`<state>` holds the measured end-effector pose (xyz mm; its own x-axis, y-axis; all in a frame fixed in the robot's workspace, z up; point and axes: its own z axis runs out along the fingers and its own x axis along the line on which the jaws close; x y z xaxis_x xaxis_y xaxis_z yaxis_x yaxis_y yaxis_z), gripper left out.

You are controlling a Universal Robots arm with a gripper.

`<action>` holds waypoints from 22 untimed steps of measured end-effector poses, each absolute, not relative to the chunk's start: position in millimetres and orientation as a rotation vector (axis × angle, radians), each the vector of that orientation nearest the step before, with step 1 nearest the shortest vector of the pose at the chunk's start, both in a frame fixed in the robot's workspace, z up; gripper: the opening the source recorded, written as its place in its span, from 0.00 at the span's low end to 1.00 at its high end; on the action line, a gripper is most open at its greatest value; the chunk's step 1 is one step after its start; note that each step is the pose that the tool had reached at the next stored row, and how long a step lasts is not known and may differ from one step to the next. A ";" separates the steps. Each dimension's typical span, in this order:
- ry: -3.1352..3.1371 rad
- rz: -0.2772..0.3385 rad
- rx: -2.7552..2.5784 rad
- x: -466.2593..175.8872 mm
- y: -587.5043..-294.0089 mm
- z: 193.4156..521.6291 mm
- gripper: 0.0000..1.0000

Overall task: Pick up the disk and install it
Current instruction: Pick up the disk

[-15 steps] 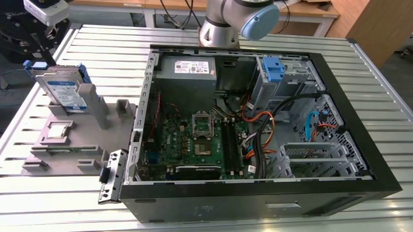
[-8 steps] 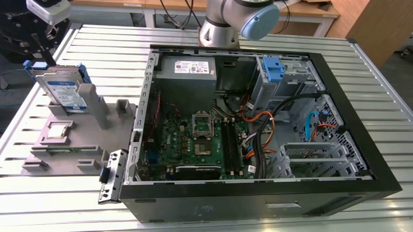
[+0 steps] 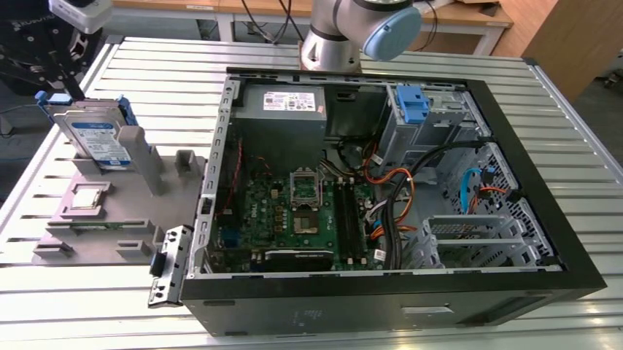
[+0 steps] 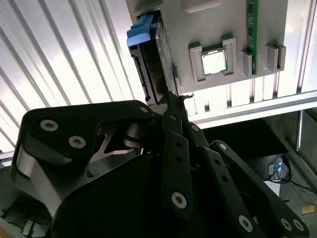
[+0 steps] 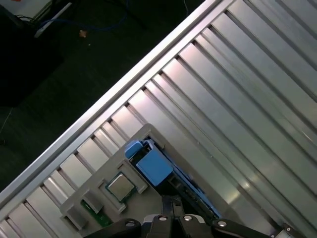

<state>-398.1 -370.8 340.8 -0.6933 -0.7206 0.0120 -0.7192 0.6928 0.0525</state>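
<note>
The counter (image 3: 565, 87) carries an open case (image 3: 545, 240), centre-right in the exterior view, its interior exposed for installation. At left, a grey holder (image 3: 98, 219) stands the disk (image 3: 95, 137) upright, top edge presented for grasping. The gripper (image 3: 64, 89) hangs just above that edge, upper left. Its fingers (image 5: 165, 206) are together, clamping nothing.

The slatted aluminium table (image 3: 545, 95) carries three things directly. A grey moulded holder (image 3: 98, 219) lies flat towards the exterior view's left. Just beside it, an open black computer case (image 3: 389, 292) lies on its side across the middle. The robot arm's base (image 3: 326, 51) stands at the far edge, behind the case.
</note>
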 end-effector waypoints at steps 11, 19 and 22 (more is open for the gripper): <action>-2.746 -0.082 1.462 -398.0 -370.7 339.9 0.11; -2.672 -0.096 1.599 -398.1 -370.8 339.5 0.11; -2.642 -0.102 1.650 -398.1 -370.8 339.3 0.11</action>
